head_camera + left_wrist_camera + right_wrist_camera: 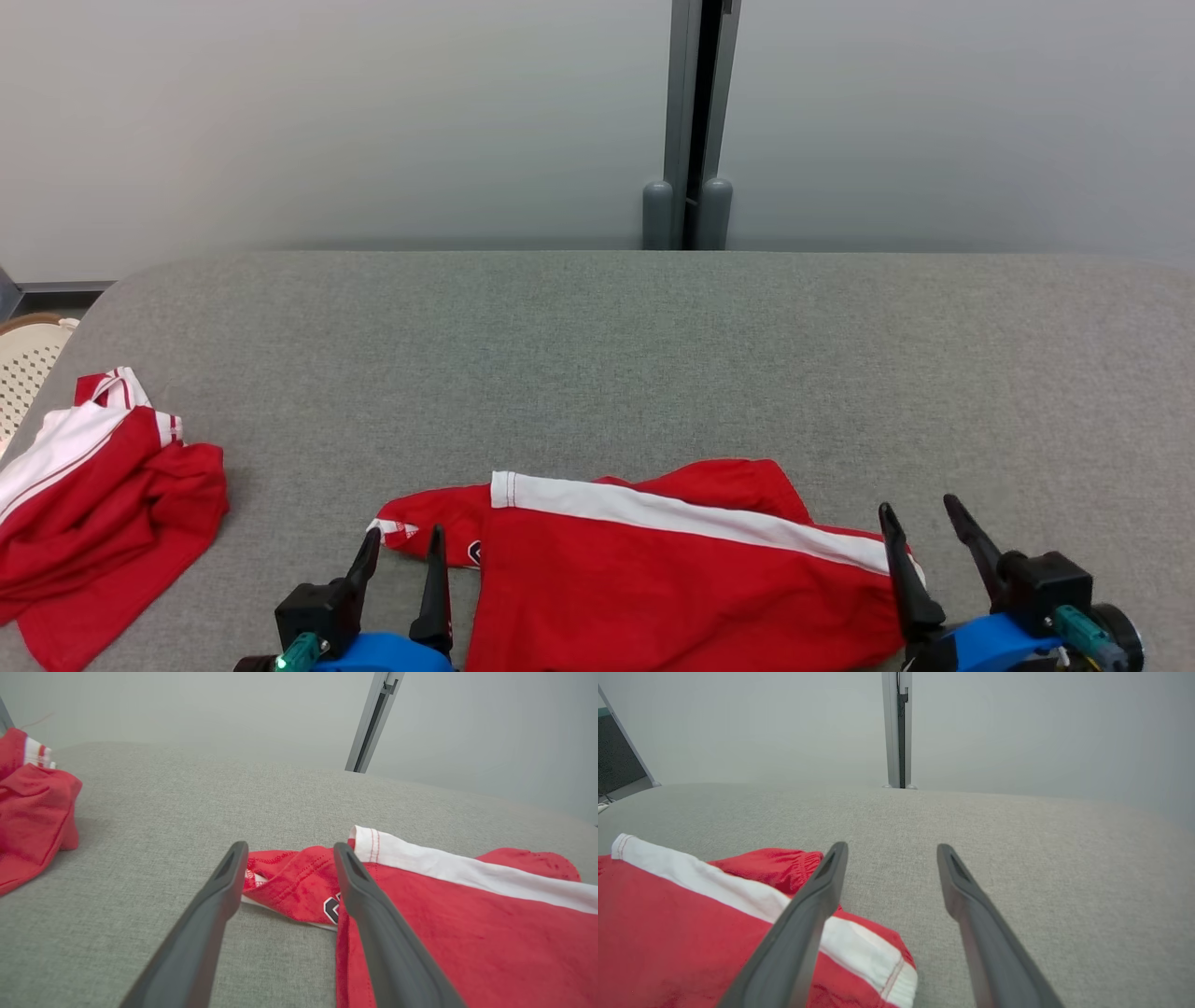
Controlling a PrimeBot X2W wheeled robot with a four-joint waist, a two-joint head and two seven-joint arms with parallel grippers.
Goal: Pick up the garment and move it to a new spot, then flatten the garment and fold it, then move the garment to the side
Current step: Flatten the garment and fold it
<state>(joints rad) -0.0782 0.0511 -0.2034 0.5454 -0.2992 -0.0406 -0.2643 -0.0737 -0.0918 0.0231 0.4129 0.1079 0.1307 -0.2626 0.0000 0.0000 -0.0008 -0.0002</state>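
Note:
The garment [672, 579] is red with a white stripe and lies folded on the grey table near the front edge, between my two grippers. My left gripper [404, 542] stands open at its left end, fingers pointing over a small red flap with a dark logo [299, 882]. My right gripper [920, 519] is open at the garment's right end; its left finger [822, 891] is over the white-striped hem [859, 947], and the right finger is over bare table. Nothing is held between either pair of fingers.
A second red and white garment [103, 504] lies crumpled at the table's left edge, also seen at far left in the left wrist view [32, 812]. A cream perforated basket [28, 364] stands beyond that edge. A grey wall with a vertical post [695, 121] backs the table [653, 355].

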